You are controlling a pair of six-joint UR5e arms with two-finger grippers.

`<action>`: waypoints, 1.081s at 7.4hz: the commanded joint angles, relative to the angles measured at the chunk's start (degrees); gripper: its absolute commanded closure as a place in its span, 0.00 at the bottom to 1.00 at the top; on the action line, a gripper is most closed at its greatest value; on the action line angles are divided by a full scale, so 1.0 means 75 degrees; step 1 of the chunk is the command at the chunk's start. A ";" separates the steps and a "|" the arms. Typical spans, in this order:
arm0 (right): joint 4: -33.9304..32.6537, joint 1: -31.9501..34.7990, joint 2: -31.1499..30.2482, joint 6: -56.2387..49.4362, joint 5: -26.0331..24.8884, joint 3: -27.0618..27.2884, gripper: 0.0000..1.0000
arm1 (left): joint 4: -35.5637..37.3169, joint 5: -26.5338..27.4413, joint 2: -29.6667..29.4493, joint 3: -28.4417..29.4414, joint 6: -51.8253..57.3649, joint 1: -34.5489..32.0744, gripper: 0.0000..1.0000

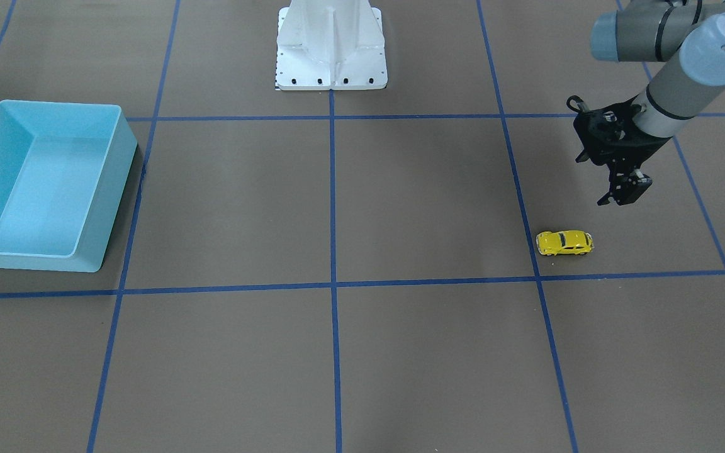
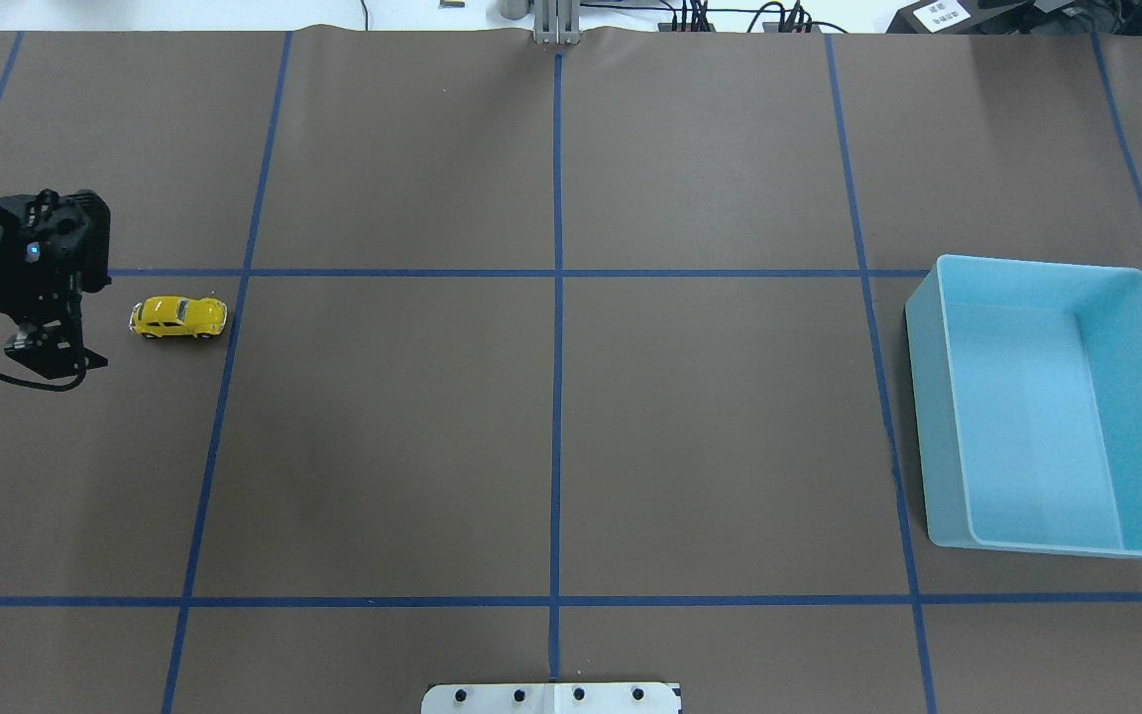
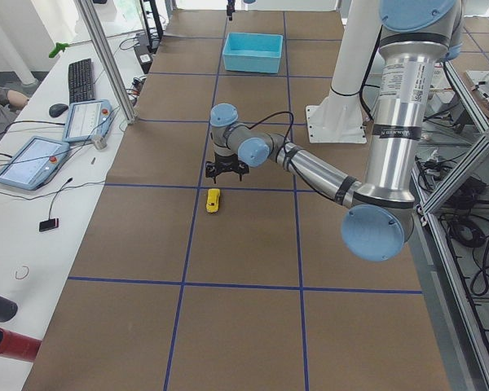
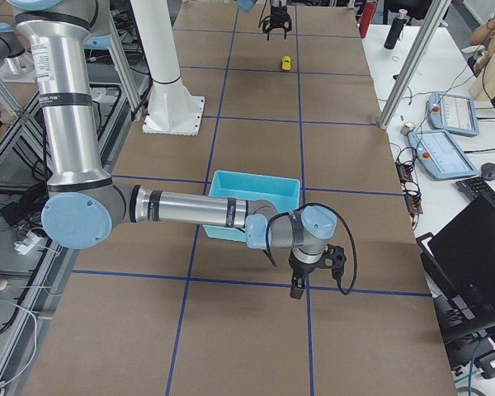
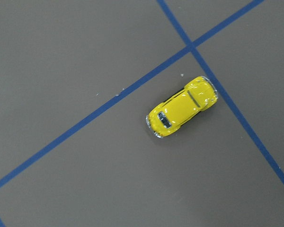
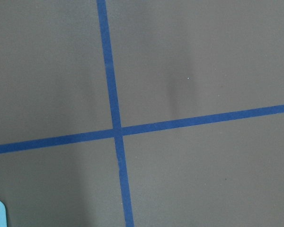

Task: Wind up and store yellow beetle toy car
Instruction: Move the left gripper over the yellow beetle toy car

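Note:
The yellow beetle toy car [image 1: 564, 243] stands on its wheels on the brown table, on the robot's left side, beside a blue tape line. It also shows in the overhead view [image 2: 178, 317] and, from above, in the left wrist view [image 5: 182, 106]. My left gripper [image 1: 623, 192] hangs above the table just beside the car, apart from it, its fingers spread and empty; in the overhead view it [image 2: 48, 349] is left of the car. My right gripper [image 4: 312, 279] hovers low near the light blue bin [image 4: 256, 186]; it is open.
The light blue bin [image 2: 930, 416] stands empty at the far right of the overhead view, far from the car. The white robot base [image 1: 331, 50] is at the table's middle edge. Blue tape lines cross the brown table. Operator consoles [image 3: 33, 159] lie on a side desk.

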 commanded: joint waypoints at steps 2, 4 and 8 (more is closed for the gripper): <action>0.0000 0.0000 -0.0003 0.0000 0.0000 -0.0004 0.00 | -0.0908 -0.0054 -0.1061 0.1789 0.0062 0.0065 0.00; 0.0000 0.0000 -0.0003 0.0000 0.0000 -0.0004 0.00 | -0.0909 -0.0054 -0.1310 0.2226 0.0073 0.0065 0.00; 0.0000 0.0000 -0.0003 0.0000 0.0000 -0.0004 0.00 | -0.1623 -0.0089 -0.1369 0.3035 0.0039 0.0147 0.00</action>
